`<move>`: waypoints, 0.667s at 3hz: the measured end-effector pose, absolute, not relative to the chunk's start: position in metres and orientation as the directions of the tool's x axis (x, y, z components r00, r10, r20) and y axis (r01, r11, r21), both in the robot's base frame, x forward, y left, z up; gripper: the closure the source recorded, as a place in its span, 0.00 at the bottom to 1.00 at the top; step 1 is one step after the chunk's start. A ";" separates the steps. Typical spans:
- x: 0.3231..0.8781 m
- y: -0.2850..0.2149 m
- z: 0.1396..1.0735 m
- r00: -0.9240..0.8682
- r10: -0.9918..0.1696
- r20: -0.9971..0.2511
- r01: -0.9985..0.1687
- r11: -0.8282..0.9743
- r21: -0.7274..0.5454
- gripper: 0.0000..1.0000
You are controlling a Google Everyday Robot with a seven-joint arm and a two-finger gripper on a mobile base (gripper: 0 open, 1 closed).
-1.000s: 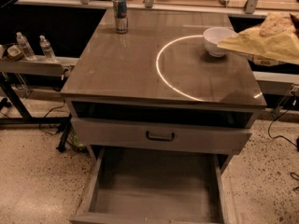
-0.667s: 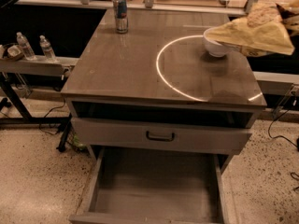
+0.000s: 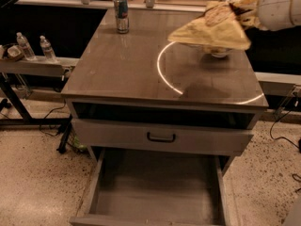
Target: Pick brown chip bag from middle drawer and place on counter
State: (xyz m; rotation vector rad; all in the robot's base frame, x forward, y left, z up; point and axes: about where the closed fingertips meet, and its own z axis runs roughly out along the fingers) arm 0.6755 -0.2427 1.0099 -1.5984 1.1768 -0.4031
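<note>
The bag (image 3: 211,31) is held clenched in the hand (image 3: 242,11) above the table's (image 3: 122,65) right rear, its long axis stretched leftward from the hand, with the bowl (image 3: 219,53) directly beneath.

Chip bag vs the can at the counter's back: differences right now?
The crinkly tan-and-brown chip bag hangs in the air from the gripper at upper right, above the white bowl; the slim metallic can stands upright on the glossy grey-brown counter. The bag is flat and crumpled; the can is a rigid cylinder. The bag spreads far wider than the can. Neither is in the open grey drawer.
</note>
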 end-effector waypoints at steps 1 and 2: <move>0.685 -0.188 0.997 0.537 -0.791 -0.294 -0.485 -0.005 -0.874 1.00; 0.691 -0.137 0.986 0.601 -0.743 -0.294 -0.485 -0.046 -0.873 1.00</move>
